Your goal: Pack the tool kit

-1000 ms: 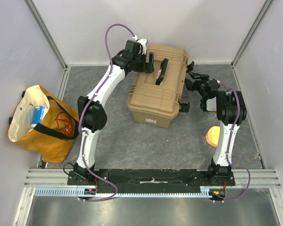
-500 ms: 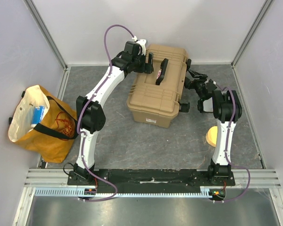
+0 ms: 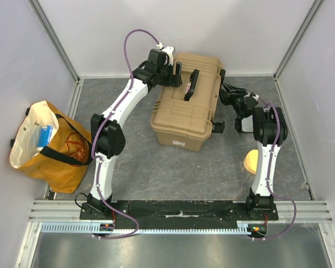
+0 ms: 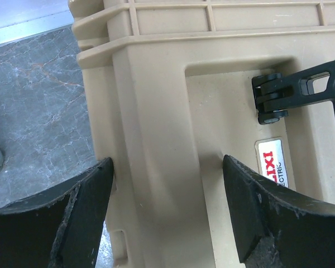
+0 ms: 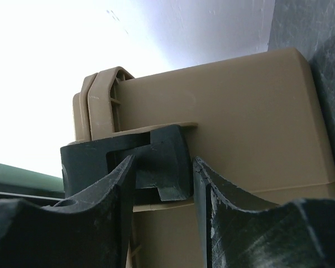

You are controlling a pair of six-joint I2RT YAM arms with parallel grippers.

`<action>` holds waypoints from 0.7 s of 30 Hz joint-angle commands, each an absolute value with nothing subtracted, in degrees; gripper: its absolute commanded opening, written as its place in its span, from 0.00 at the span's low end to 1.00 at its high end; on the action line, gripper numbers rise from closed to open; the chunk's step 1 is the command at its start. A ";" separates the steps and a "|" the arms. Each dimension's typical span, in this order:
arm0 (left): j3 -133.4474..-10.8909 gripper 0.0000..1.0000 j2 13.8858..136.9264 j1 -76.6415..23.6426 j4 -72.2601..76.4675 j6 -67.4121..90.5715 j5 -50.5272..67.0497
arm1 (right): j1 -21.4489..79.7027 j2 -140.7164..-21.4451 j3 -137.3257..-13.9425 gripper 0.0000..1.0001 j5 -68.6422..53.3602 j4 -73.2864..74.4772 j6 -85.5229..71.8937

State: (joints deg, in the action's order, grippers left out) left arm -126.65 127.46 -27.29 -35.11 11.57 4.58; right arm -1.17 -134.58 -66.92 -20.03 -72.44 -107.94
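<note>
The tool kit's tan toolbox (image 3: pixel 184 114) stands closed in the middle of the mat, its black handle (image 3: pixel 190 85) lying on the lid. My left gripper (image 3: pixel 176 75) is at the lid's back left corner. In the left wrist view that gripper (image 4: pixel 167 209) is open, its jaws astride the lid's raised rim (image 4: pixel 151 139), with a gap on the inner side. My right gripper (image 3: pixel 225 89) is at the box's right end. There the right gripper (image 5: pixel 161 173) has closed on the black latch (image 5: pixel 170 159), one finger on each side. No hand tools are in view.
A yellow-orange cloth bag (image 3: pixel 50 148) sits open at the left wall. A round yellow sponge disc (image 3: pixel 250 162) lies beside the right arm's upright link. A second black latch (image 3: pixel 217 127) sticks out at the box's near right. Frame posts and walls enclose the mat.
The right gripper stayed at the box's end and its jaws narrowed around the latch. The left gripper stayed on the lid's corner, its jaws slightly narrower.
</note>
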 commanded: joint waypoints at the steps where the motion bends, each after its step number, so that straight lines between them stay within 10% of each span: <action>1: -120.85 0.81 137.20 -29.18 -52.73 10.11 3.34 | -0.26 -126.84 -69.61 0.49 -23.11 -68.58 -97.23; 21: -122.70 0.79 139.31 -29.71 -54.14 10.20 1.67 | 1.58 -118.31 -76.46 0.49 -23.47 -42.46 -73.84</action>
